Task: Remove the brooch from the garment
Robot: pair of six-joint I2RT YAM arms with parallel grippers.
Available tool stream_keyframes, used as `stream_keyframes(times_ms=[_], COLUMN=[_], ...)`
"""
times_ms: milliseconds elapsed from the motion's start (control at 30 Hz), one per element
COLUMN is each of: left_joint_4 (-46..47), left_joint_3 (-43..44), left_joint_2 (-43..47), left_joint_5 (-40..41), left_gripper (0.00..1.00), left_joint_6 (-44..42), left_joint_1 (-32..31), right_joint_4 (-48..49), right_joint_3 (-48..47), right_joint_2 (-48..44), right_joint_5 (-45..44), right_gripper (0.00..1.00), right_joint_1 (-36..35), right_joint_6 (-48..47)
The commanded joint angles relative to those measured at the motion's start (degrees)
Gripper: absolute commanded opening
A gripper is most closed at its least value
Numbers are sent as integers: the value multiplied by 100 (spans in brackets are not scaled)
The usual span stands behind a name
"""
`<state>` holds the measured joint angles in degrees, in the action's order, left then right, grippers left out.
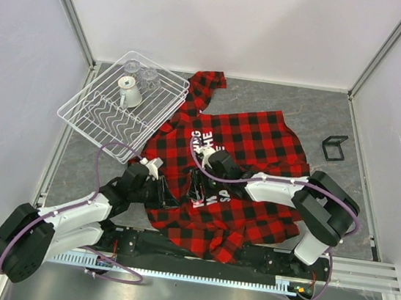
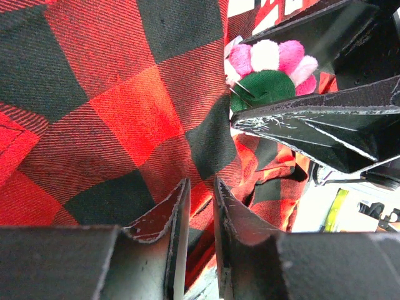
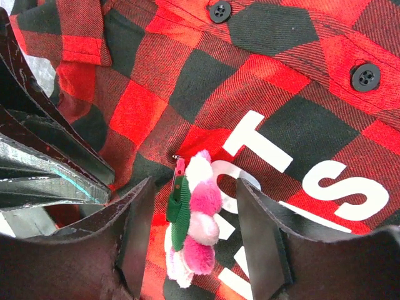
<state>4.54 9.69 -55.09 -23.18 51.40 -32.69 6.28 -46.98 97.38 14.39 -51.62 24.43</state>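
The red-and-black plaid garment (image 1: 253, 142) lies spread on the table, with white lettering on it. The brooch (image 3: 200, 212), pink and white pompom petals on a green back, stands on edge with its pin stuck in the cloth. It also shows in the left wrist view (image 2: 269, 69). My right gripper (image 3: 195, 184) is open, with one finger on each side of the brooch and not touching it. My left gripper (image 2: 200, 181) is shut on a fold of the garment (image 2: 125, 112) just beside the right gripper's fingers (image 2: 312, 119). In the top view the right gripper is over the lettering and hides most of the brooch.
A white wire dish rack (image 1: 85, 124) holding glasses and a white cup (image 1: 130, 95) stands at the back left, touching the shirt's sleeve. A small black frame (image 1: 334, 147) lies at the right. Two black buttons (image 3: 365, 76) sit near the brooch.
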Motion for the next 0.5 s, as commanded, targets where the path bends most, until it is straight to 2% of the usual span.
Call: stream_keyframes(times_ms=[0, 467], left_joint_4=[74, 127], left_joint_3=[112, 50], left_joint_2=[69, 86], left_joint_5=[-187, -196], left_gripper=[27, 28], left_joint_6=[-42, -24], left_joint_1=[17, 17], right_joint_4=[101, 4], right_joint_3=[-215, -303], right_joint_2=[-123, 53], right_joint_5=[160, 187], right_gripper=[63, 54], right_joint_1=[81, 257], right_joint_6=[229, 326])
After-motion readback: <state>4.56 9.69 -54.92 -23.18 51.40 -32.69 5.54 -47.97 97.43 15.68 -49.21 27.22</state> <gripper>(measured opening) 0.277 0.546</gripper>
